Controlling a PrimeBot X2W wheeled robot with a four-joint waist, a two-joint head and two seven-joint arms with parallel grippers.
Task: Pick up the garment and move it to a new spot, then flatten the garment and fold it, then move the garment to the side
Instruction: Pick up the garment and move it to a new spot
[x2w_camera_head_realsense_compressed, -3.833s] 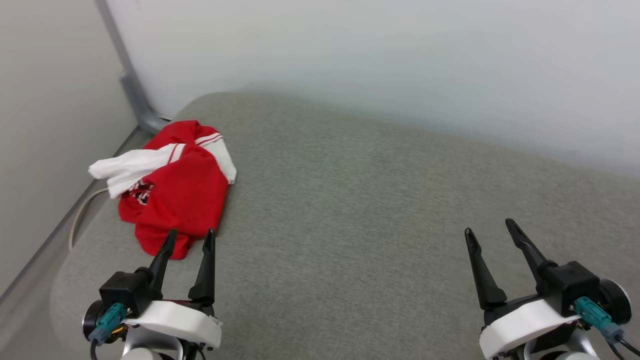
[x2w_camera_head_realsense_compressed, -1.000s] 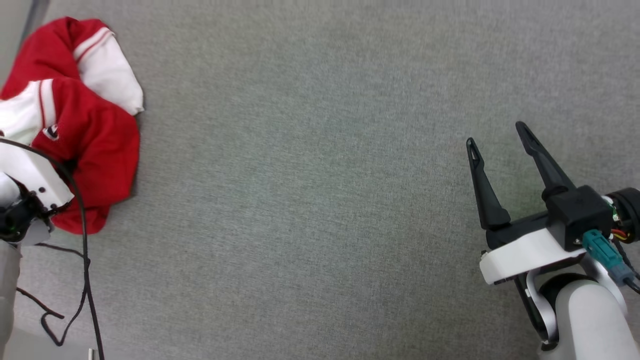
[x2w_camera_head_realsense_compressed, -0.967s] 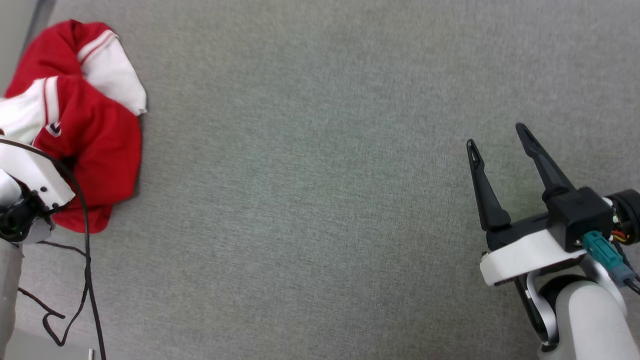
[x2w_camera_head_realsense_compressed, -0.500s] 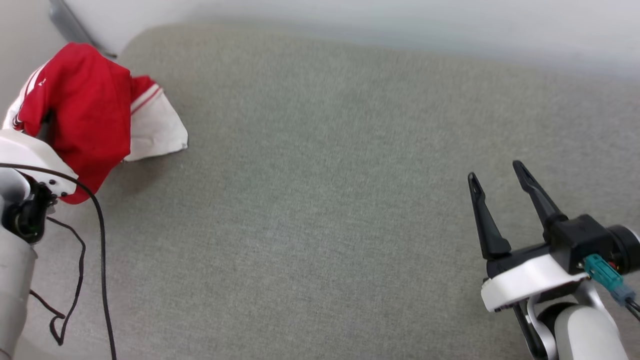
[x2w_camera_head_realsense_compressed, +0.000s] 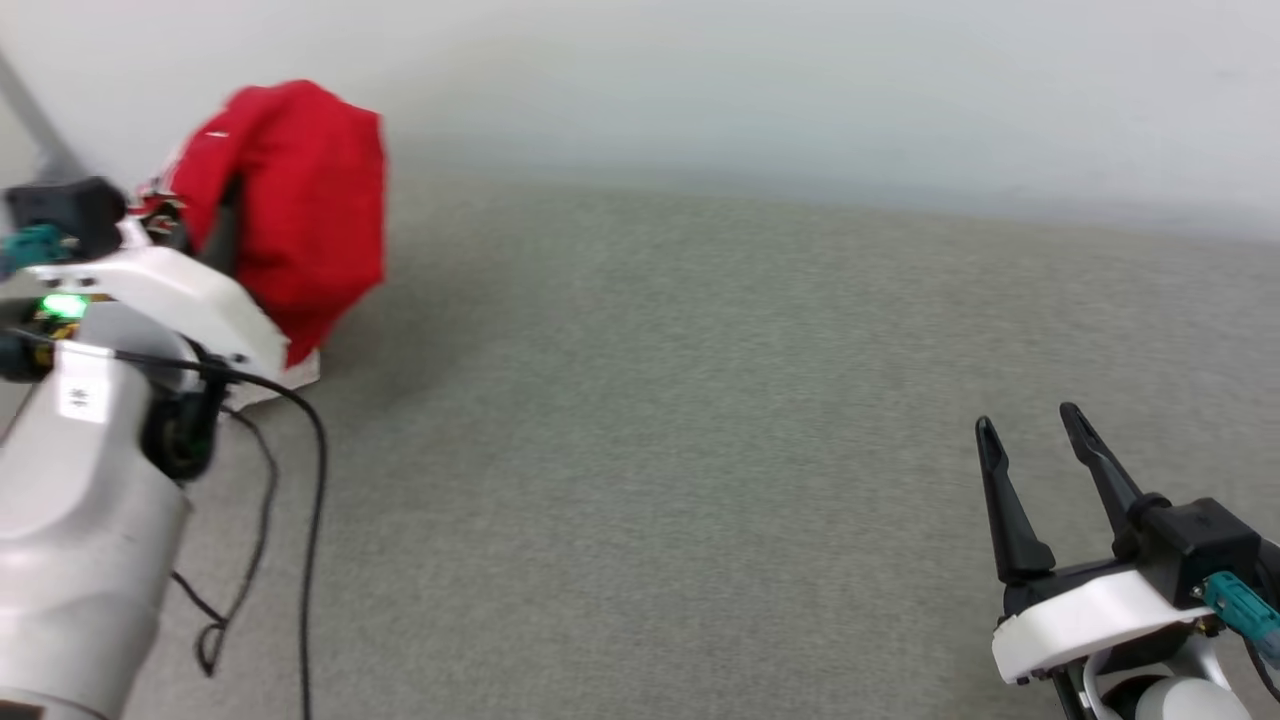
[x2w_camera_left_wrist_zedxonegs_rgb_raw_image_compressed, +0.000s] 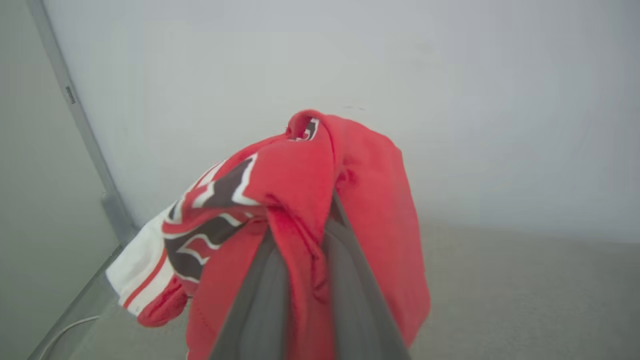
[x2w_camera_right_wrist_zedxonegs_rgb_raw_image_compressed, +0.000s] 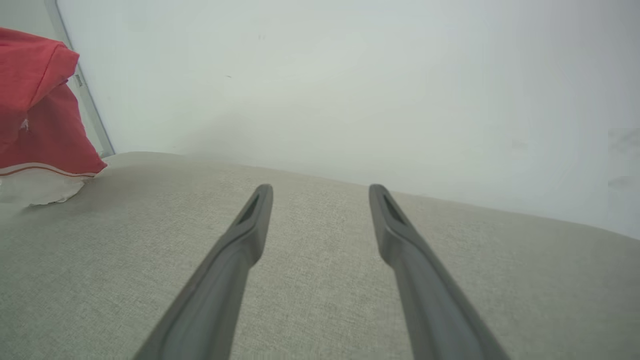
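**Grey surface (x2w_camera_head_realsense_compressed: 700, 450), garment (x2w_camera_head_realsense_compressed: 300, 220) hanging from the left tool (x2w_camera_left_wrist_zedxonegs_rgb_raw_image_compressed: 304, 227)**

Pale, bare wall runs behind a wide grey woven surface, and a grey post (x2w_camera_left_wrist_zedxonegs_rgb_raw_image_compressed: 75, 115) stands in the corner at the far left. The red garment is at the far-left end of the surface, close to that corner, and most of it is bunched up in the air. In the left wrist view the left tool's 2 dark fingers (x2w_camera_left_wrist_zedxonegs_rgb_raw_image_compressed: 260, 300) are closed together, with a thick fold of red cloth pinched between them. More cloth drapes over both sides of the fingers and hides their tips. Black-and-white lettering shows on the folds to the left of the fingers. A white sleeve (x2w_camera_left_wrist_zedxonegs_rgb_raw_image_compressed: 137, 270) with red stripes hangs lower on the same side.

In the right wrist view the garment's (x2w_camera_right_wrist_zedxonegs_rgb_raw_image_compressed: 35, 115) lowest white part reaches down to the surface and seems to touch it. The head view is blurred there, so that contact cannot be confirmed from it.

A black cable (x2w_camera_head_realsense_compressed: 300, 480) loops down from the pale left forearm, where a green light (x2w_camera_head_realsense_compressed: 62, 305) glows.

The right tool (x2w_camera_head_realsense_compressed: 1027, 420) sits at the lower right of the head view, well apart from the garment. Its fingers are spread and hold nothing. In its own wrist view, bare grey fabric shows between the 2 fingers (x2w_camera_right_wrist_zedxonegs_rgb_raw_image_compressed: 250, 235), which hover well above the surface.
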